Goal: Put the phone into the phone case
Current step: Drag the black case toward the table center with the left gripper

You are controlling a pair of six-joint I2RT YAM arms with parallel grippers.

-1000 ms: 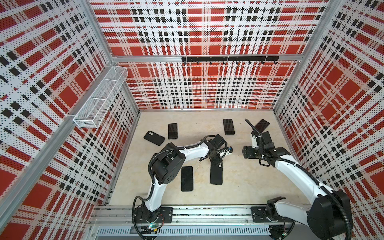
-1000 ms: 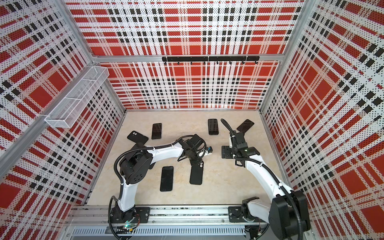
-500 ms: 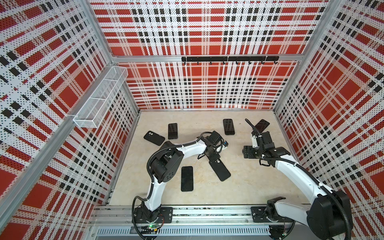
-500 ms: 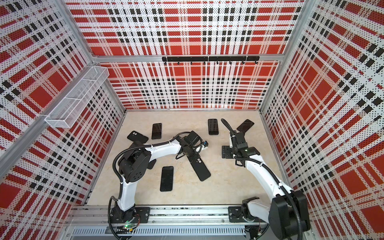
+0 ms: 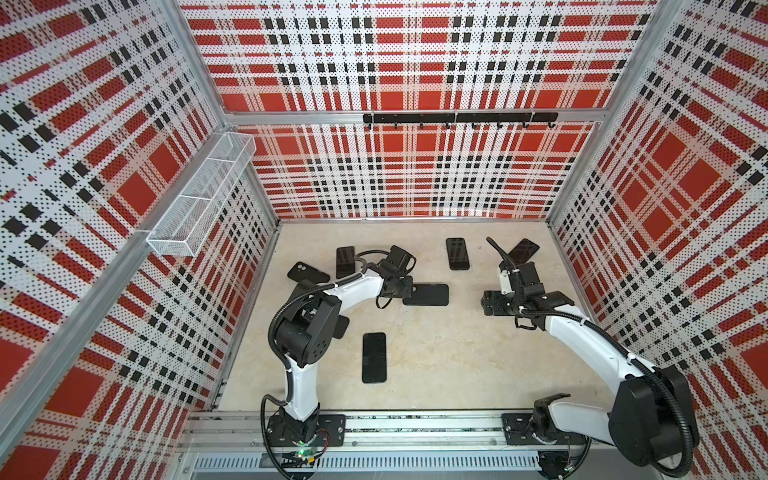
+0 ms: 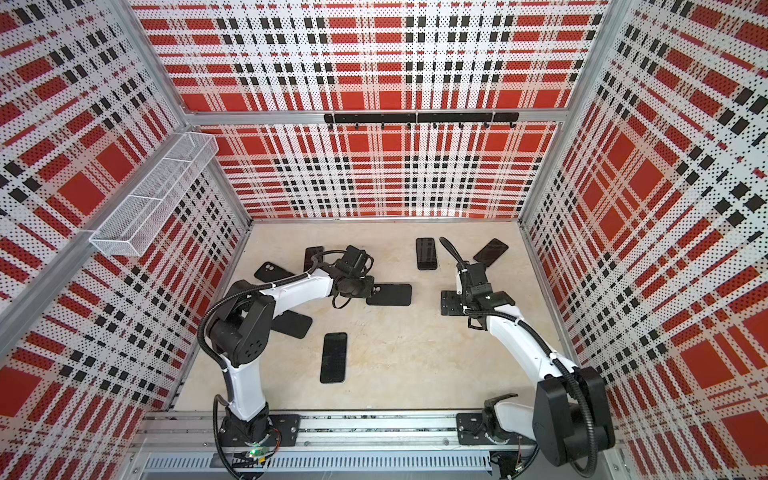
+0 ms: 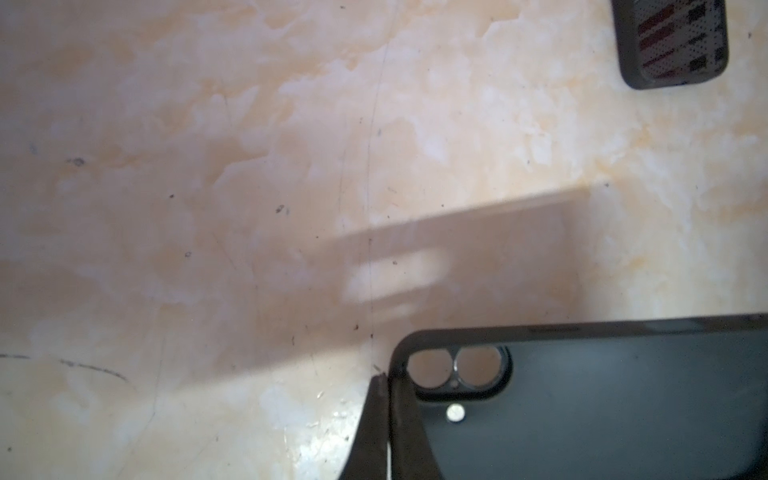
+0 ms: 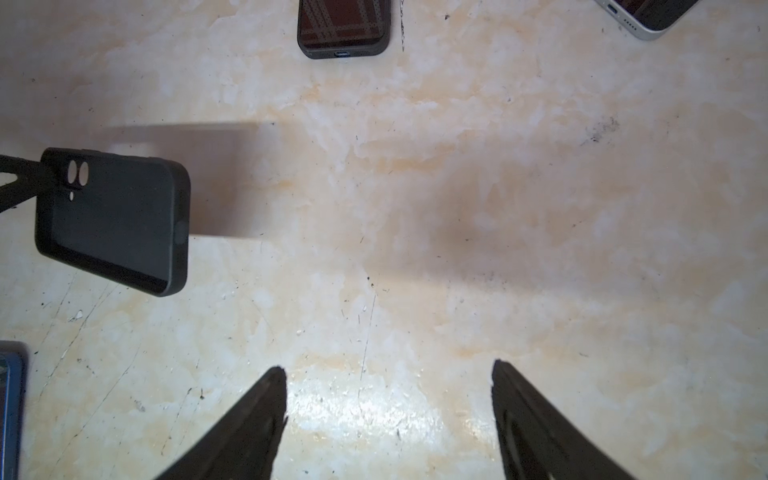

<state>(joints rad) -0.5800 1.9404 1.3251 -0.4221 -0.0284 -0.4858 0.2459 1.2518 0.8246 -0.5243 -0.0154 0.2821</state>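
Left wrist view: left gripper (image 7: pixel 387 380) has its fingers pressed together, pinching the rim of the black phone case (image 7: pixel 602 407) at the corner by the camera cutout. The table (image 7: pixel 208 166) shows through the cutout holes. The case's shadow lands apart from it on the table, so the case is up off the surface.

In both top views the case lies level near mid-table, sticking out at 3 o'clock from the left gripper.

Right gripper (image 8: pixel 388 370) has its fingers wide apart over bare table. In a top view it hangs at 3 o'clock from the case, well apart. Right wrist view catches the case at the edge of frame, again off the table.

Nearest phone (image 5: pixel 374 357) lies flat, screen up, at 7 o'clock from the case, touching nothing. A second phone (image 5: pixel 457 253) lies at 1 o'clock from the case. A third phone (image 5: pixel 523 250) sits skewed at 1 o'clock from the right gripper.
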